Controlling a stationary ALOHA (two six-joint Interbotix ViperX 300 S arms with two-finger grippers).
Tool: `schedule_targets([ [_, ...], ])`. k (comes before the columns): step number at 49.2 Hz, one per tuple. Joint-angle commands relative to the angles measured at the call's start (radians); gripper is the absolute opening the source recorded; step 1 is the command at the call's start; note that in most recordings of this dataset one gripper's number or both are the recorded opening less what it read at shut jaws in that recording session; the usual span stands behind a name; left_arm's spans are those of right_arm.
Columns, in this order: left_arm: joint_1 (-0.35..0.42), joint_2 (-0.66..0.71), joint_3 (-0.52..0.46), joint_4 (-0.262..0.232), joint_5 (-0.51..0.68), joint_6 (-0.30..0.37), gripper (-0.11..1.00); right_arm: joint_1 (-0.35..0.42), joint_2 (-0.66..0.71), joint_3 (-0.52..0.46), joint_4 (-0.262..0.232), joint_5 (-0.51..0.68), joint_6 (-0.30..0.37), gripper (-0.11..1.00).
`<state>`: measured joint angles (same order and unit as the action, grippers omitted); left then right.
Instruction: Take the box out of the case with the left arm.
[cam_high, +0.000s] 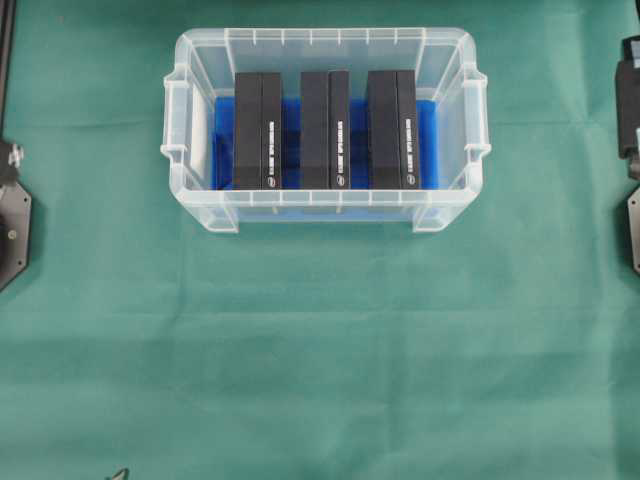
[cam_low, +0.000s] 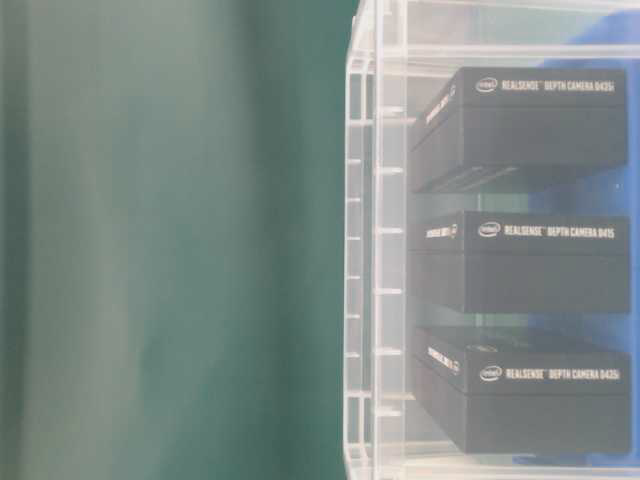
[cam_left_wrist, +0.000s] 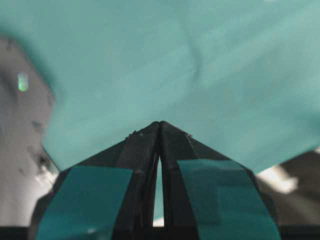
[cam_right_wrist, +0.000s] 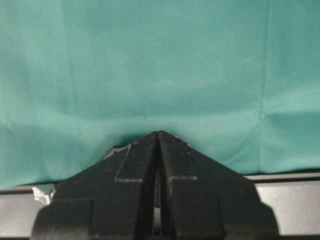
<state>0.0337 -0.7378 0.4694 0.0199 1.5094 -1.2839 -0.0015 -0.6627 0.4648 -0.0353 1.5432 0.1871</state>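
The clear plastic case (cam_high: 200, 50) with a blue floor stands at the back middle of the green cloth. Three black boxes stand side by side in it: the left box (cam_high: 258, 130), the middle box (cam_high: 325, 130) and the right box (cam_high: 392, 130). The table-level view shows the case wall (cam_low: 372, 250) and the same boxes with white lettering, one being (cam_low: 525, 265). My left gripper (cam_left_wrist: 160, 124) is shut with nothing between its teal-taped fingers, over bare cloth and away from the case. My right gripper (cam_right_wrist: 159, 133) is also shut and empty, near the cloth's edge.
Black arm bases sit at the left edge (cam_high: 12, 215) and the right edge (cam_high: 630, 100) of the overhead view. The green cloth (cam_high: 320, 360) covers the table in front of the case.
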Motion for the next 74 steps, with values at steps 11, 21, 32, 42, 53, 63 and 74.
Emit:
schedule_targets([
  [11,0.012,0.012,-0.035,0.006,0.055,-0.130,0.03,0.000,0.002,-0.023,-0.002,0.003,0.002,0.00],
  [21,0.021,0.041,-0.046,0.023,0.020,-0.048,0.03,0.000,0.003,-0.023,-0.002,0.003,0.002,0.00],
  [32,0.161,0.063,-0.054,0.012,0.017,-0.012,0.03,0.000,0.002,-0.023,-0.002,0.002,0.003,0.00],
  [42,0.265,0.064,-0.055,0.009,0.023,0.121,0.03,0.000,0.002,-0.023,-0.003,0.003,0.002,0.00],
  [53,0.321,0.069,-0.055,0.000,0.032,0.163,0.04,0.000,0.002,-0.023,-0.003,0.003,0.002,0.00],
  [63,0.321,0.074,-0.041,-0.008,0.044,0.173,0.14,0.000,0.002,-0.021,-0.018,0.003,0.002,0.00],
  [74,0.321,0.084,-0.040,-0.009,0.060,0.172,0.70,0.000,0.002,-0.021,-0.031,0.003,0.002,0.00],
])
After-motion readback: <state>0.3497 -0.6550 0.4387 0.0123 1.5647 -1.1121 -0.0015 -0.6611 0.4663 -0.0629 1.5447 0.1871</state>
